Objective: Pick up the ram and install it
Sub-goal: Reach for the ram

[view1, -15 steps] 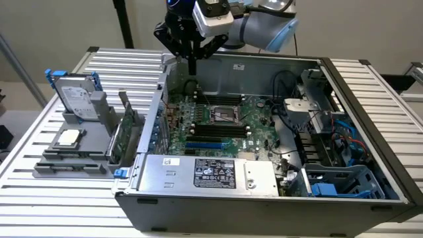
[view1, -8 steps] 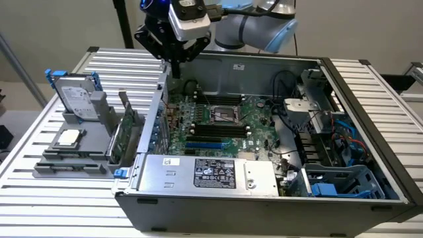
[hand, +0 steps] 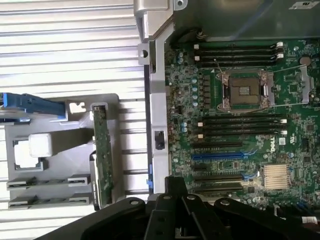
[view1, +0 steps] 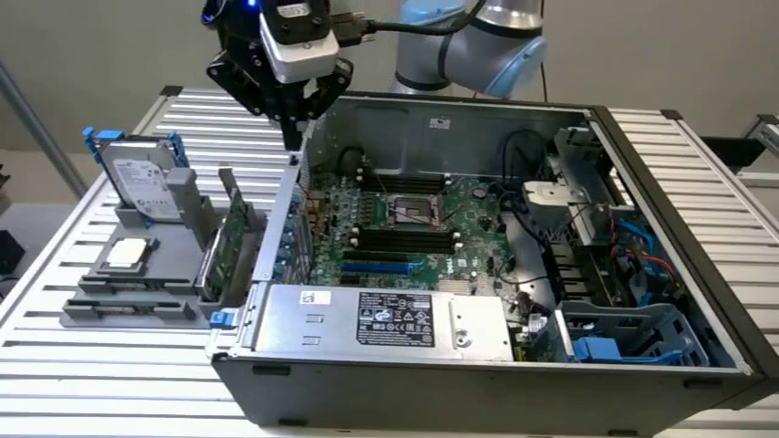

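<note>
Above the side wall of the open grey metal computer case (view1: 487, 401), on the exterior view's left side of it, the black two-fingered pincer (view1: 292, 139) hung from the pale blue and silver arm (view1: 487, 46). It was clenched, its fingers drawn together to a point with nothing between them. A long, narrow green expansion card (view1: 219, 257) stood on edge in a slot of the grey plastic holder (view1: 134, 306), outside the case and just beside that wall, well below the pincer and untouched by it. On the same holder a silver hard drive with blue clips (view1: 140, 182) stood upright and a small square silver processor chip (view1: 128, 255) lay flat. The holder and the case rested on the white slatted bench (view1: 73, 365). Inside the case lay the green motherboard (view1: 414, 228), its black memory slots (view1: 402, 242) unfilled. From the wrist view the expansion card showed edge-on in the holder (hand: 50, 175), apart from the dark pincer (hand: 175, 195).
</note>
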Controlling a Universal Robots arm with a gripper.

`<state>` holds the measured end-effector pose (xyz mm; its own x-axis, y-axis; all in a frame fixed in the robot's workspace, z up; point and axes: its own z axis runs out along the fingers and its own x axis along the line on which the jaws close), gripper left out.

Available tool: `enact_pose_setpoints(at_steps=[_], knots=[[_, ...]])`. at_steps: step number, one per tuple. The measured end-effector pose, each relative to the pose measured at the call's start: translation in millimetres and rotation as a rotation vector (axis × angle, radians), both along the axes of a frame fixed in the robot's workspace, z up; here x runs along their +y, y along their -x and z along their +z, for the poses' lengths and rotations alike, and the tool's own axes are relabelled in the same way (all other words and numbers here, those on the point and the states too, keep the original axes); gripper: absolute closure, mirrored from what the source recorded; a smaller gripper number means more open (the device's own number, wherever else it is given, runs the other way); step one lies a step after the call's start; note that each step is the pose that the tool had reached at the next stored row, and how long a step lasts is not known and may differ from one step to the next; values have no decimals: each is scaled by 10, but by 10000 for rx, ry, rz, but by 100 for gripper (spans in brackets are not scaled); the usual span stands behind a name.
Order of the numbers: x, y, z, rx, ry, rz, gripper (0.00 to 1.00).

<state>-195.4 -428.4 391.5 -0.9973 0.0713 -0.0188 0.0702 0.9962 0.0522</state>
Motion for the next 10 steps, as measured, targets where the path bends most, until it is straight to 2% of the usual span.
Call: enact_pose_setpoints(at_steps=[10], knots=[[-145, 456, -22, 0, 1, 1, 100]])
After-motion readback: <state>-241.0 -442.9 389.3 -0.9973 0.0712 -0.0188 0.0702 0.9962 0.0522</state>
